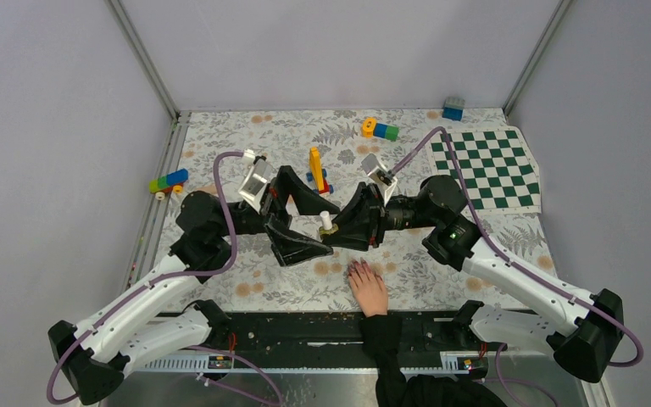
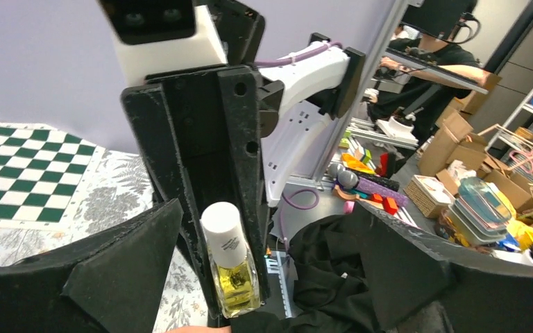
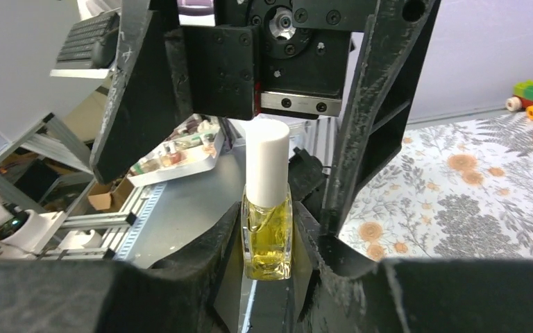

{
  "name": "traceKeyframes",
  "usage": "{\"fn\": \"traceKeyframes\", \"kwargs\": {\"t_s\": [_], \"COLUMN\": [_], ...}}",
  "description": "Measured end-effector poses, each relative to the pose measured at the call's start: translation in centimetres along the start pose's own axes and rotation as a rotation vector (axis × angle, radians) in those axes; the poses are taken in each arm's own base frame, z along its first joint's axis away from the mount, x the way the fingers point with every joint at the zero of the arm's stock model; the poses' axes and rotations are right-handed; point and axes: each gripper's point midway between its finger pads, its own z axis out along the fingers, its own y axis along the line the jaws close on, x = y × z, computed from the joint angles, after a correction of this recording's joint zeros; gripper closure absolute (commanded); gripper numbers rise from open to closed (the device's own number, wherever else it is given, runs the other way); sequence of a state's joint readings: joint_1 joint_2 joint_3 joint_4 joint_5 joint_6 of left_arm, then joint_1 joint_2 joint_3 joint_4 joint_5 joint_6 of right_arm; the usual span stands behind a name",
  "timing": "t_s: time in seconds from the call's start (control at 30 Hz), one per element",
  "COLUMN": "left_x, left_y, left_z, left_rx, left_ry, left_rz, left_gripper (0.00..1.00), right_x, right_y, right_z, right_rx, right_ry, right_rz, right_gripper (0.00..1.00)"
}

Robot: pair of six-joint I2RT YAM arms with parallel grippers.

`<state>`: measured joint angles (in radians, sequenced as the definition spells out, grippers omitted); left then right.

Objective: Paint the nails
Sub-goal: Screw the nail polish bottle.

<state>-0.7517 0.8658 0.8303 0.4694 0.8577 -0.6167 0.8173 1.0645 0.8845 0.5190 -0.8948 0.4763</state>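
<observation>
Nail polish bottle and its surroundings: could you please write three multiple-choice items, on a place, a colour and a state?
1. Where does the person's hand lie? A on the chessboard; B on the floral cloth, near edge; C by the far wall.
2. The nail polish bottle's cap is: A red; B white; C black.
3. The left gripper is: A open; B shut on the cap; C shut on a brick.
Key: B, palm down at the near edge; B, both wrist views show white; A, its fingers stand wide of the cap.

Left and right grippers hem the bottle.
</observation>
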Motion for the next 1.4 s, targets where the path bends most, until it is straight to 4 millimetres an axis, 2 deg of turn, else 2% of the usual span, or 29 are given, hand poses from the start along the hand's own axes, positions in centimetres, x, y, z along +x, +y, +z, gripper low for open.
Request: {"fn": "traceKeyframes", "kwargs": {"t_s": [0.1,0.37,0.53,0.7,0.83,1.03,1.2,1.4], "left_x": [0.3,1.9,1.0,-0.3,-1.1,-0.6,0.0,1.9], "left_y": [0.9,4.8,5.2,5.3,6.8,9.4,10.7,12.2], "left_z": [-0.1,-1.1,-1.8,-2.7,-3.3,-3.9,-3.9,-3.7], "left_rx": [-0.048,-0.271,-0.331,-0.392,-0.490,-0.613,-0.654,-0.706], "left_ry": [0.003,0.022,-0.026,-0.119,-0.186,-0.227,-0.234,-0.192], "left_rz": [-0.010,-0.069,-0.050,-0.044,-0.100,-0.202,-0.254,-0.307], "left_gripper": [0.01,0.01,0.01,0.01,0.08,0.23,0.28,0.32], "right_x": [0.2,0.2,0.5,0.5,0.3,0.8,2.1,3.3], "right_y": [-0.6,-1.8,-3.0,-5.1,-7.0,-8.8,-10.3,-11.1], "right_z": [-0.2,-1.0,-1.2,-1.8,-2.4,-2.8,-3.1,-3.4], "right_rx": [0.038,0.136,0.201,0.312,0.425,0.538,0.604,0.647], "right_ry": [0.005,0.005,0.009,0.001,-0.011,0.001,0.041,0.081], "right_rz": [-0.017,-0.088,-0.100,-0.111,-0.133,-0.155,-0.149,-0.144], "right_gripper": [1.00,1.00,1.00,1.00,1.00,1.00,1.00,1.00]}}
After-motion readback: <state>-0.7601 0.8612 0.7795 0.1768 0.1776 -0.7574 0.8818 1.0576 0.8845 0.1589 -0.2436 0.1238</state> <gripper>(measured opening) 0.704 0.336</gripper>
